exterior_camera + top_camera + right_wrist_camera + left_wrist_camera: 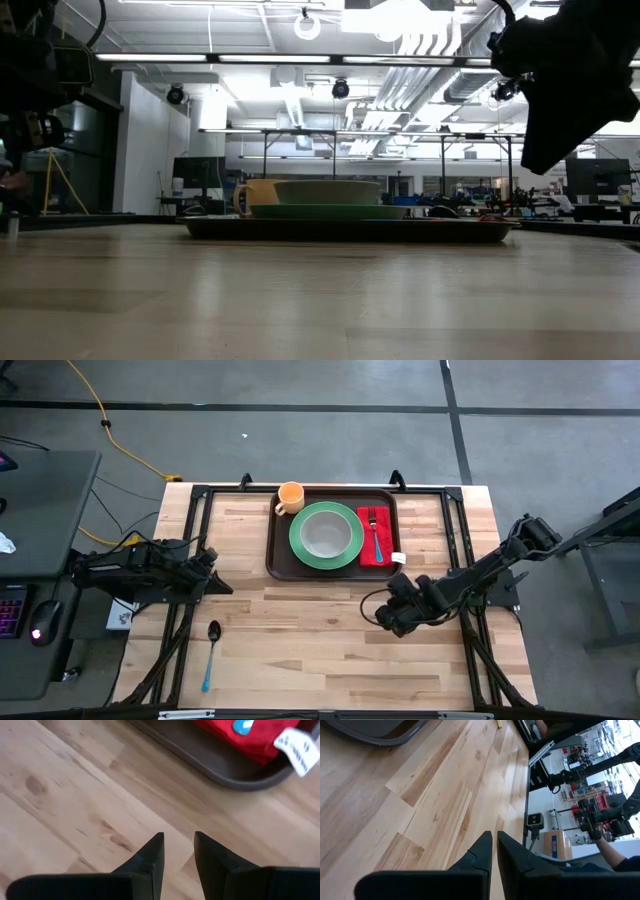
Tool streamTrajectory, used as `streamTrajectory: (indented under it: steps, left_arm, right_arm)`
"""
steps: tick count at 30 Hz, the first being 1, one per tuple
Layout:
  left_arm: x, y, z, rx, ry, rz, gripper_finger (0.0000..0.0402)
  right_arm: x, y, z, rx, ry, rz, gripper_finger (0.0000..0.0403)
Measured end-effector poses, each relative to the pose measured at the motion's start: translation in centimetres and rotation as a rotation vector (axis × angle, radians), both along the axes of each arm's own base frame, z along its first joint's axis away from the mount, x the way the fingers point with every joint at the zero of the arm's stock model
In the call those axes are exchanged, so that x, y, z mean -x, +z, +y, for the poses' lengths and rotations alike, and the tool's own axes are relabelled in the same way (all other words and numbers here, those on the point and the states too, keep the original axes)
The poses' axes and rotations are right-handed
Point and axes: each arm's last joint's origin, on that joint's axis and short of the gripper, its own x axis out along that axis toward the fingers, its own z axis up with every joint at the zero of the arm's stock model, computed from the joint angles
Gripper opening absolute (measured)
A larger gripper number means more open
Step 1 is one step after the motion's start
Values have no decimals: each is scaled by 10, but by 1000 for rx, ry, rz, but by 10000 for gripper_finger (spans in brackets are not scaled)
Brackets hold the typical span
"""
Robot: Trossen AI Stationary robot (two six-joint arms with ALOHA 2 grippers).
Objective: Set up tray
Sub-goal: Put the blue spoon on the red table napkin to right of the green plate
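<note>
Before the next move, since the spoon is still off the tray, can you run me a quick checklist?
1. Tray holds cup, green plate, bowl, napkin and fork: ok.
2. Spoon on tray: not ok, it lies on the table by the left arm.
3. Left gripper empty, nearly shut: ok.
4. Right gripper empty, slightly open: ok.
5. Path to spoon unobstructed: ok.

Plate [326, 536], cup [290, 496], napkin [374, 536] on tray [277, 555]

A white tag [295, 750] on the red napkin [260, 740] carries print too small to read.
</note>
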Motion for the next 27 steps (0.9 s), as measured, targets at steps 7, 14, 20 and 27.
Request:
streamTrajectory:
  steps: [7,14,20,27]
  left_arm:
    - [0,0,0,0,1,0,56]
    - [0,0,0,-1,1,0,56]
    - [0,0,0,-1,1,0,56]
    - [0,0,0,-1,1,0,56]
  right_arm:
    - [-3,1,1,53,115,-1,85]
    - [-10,3,5,86,231,-43,85]
    - [-10,9,4,122,280,-68,85]
    - [14,30,-11,138,312,-212,85]
